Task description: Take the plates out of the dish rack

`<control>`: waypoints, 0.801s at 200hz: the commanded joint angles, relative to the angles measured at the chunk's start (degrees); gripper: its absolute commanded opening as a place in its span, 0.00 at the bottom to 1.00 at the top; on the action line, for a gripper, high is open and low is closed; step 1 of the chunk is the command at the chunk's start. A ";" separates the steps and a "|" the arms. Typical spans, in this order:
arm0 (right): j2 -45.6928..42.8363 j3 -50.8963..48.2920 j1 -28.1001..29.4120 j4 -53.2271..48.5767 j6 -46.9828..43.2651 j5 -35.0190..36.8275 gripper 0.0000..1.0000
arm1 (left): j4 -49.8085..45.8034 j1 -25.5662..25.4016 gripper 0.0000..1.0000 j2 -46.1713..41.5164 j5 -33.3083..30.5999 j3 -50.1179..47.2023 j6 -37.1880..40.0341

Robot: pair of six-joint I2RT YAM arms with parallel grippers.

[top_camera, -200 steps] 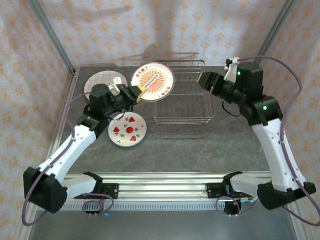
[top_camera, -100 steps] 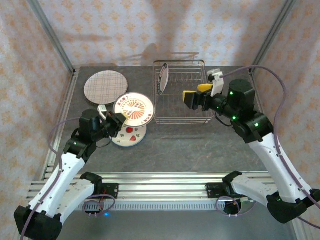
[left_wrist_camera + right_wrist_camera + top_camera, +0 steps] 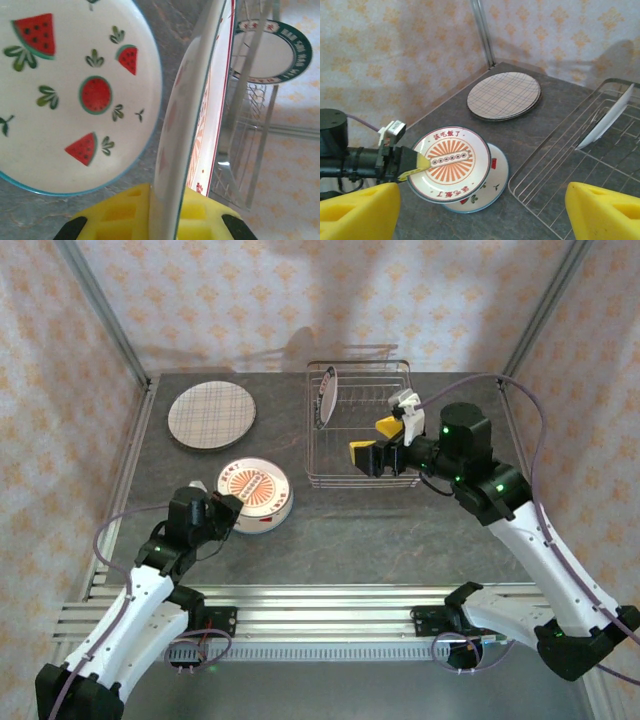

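In the overhead view, a plaid plate (image 3: 211,415) lay flat on the table (image 3: 420,530) at the upper left, well apart from everything else. Below it, toward the lower left, the left gripper (image 3: 226,509) was clamped on the near rim of a sunburst plate (image 3: 252,488). In the left wrist view that rim ran edge-on between the yellow pads (image 3: 117,215). The sunburst plate (image 3: 197,105) was tilted over a watermelon plate (image 3: 75,90) lying flat on the table. Whether the two touched could not be told. From the right wrist camera the sunburst plate (image 3: 451,163) covered most of the watermelon plate (image 3: 494,184), which stuck out at its lower right.

Just right of centre in the overhead view stood the dish rack (image 3: 340,478). One green-rimmed plate (image 3: 326,398) stood on edge at its upper left corner. The same plate (image 3: 607,117) leaned inside the dish rack (image 3: 555,165) at the right of the right wrist view.

The right gripper (image 3: 375,442) hung over the middle of the rack, its jaws spread wide and holding nothing. Its yellow fingers (image 3: 357,212) showed at both bottom corners of the right wrist view.
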 commanded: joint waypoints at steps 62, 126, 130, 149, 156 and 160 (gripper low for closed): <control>1.71 -0.18 0.46 0.60 -1.19 -1.92 0.86 | 15.40 0.26 0.00 4.73 -4.78 -5.83 -5.02; 2.48 0.11 0.55 0.59 -0.36 -3.36 0.86 | 19.54 0.27 0.00 8.18 -5.43 -7.38 -5.83; 2.60 0.06 0.60 0.60 -0.22 -3.68 0.86 | 19.85 0.33 0.00 8.55 -5.43 -7.38 -5.81; 2.78 -0.07 0.58 0.90 0.46 -4.12 0.86 | 21.40 0.30 0.00 10.33 -5.08 -7.30 -5.81; 2.79 -0.16 0.64 1.02 0.59 -4.08 0.86 | 21.86 0.27 0.00 10.91 -4.99 -7.29 -5.83; 2.86 -0.18 0.64 1.10 0.73 -4.04 0.86 | 22.11 0.32 0.00 11.18 -4.98 -7.31 -5.81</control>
